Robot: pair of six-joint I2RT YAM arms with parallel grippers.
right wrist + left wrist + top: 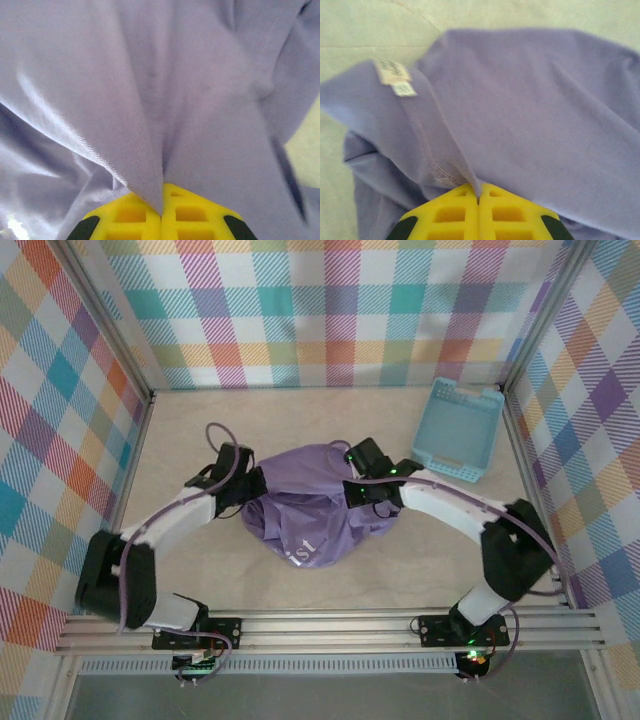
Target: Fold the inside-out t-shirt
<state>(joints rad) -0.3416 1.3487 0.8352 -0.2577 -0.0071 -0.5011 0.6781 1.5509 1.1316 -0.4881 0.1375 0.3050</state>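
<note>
The lavender t-shirt lies bunched in a heap at the middle of the table, pale lettering showing at its near edge. My left gripper sits at the heap's left side, and in the left wrist view its yellow fingers are shut on a stitched hem of the t-shirt, near the white care labels. My right gripper is at the heap's right side; its yellow fingers are shut on a fold of the t-shirt that rises in a ridge from between them.
A light blue slotted basket stands at the back right, close to the frame post. Checked cloth walls and metal rails enclose the beige table.
</note>
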